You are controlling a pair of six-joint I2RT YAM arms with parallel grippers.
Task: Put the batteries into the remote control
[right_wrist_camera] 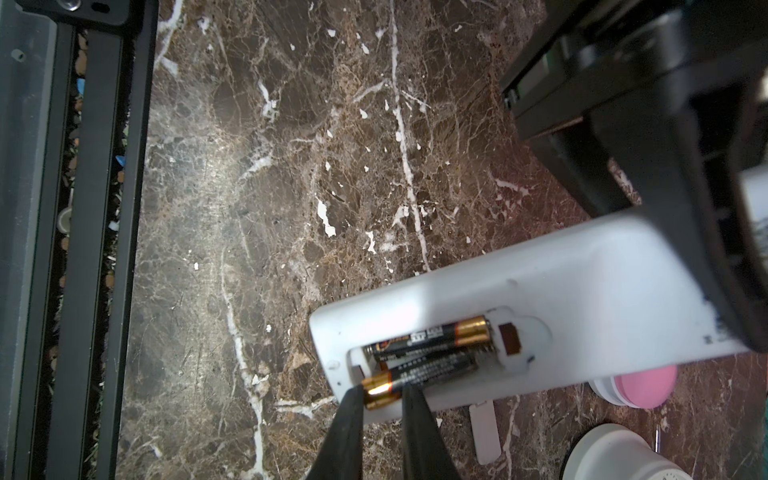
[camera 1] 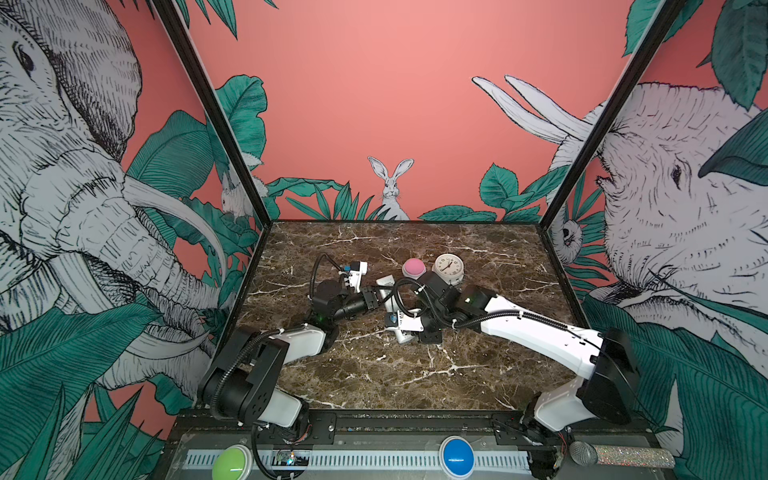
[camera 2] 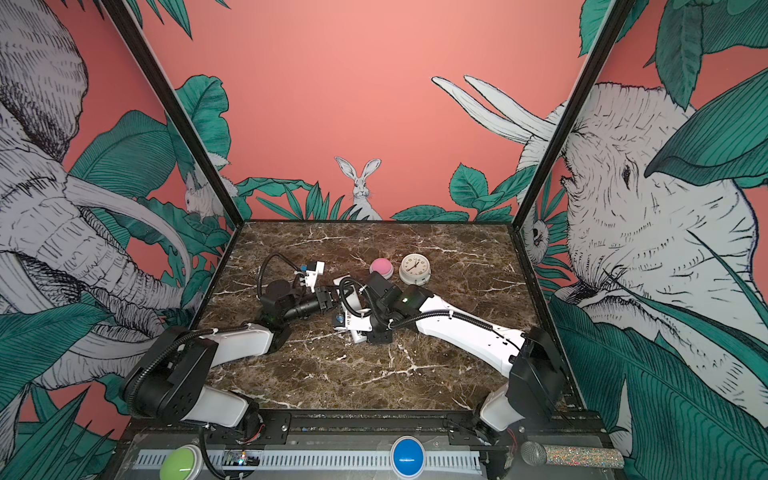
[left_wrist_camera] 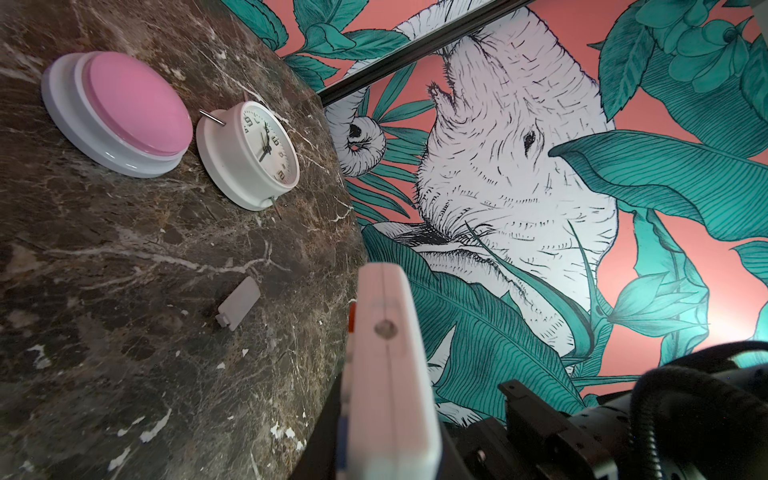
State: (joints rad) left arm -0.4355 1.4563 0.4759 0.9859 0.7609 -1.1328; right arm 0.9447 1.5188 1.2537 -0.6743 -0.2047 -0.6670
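Clamping remote control (right_wrist_camera: 582, 270) in left claw (camera 1: 379, 297). At battery's gold end with empty right claw (right_wrist_camera: 382, 392), five o'clock from left.

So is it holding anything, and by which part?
Left gripper: slim white remote control, near the end opposite its battery bay. Right gripper: nothing, its fingers parted at the gold end of a small black-and-gold cylindrical battery.

Robot test booth: jungle-mural wall panels (camera 1: 415, 83), black frame posts (camera 1: 220, 120), marble-pattern tabletop (camera 1: 395, 374), green button (camera 1: 232, 463), blue button (camera 1: 457, 456) at front.
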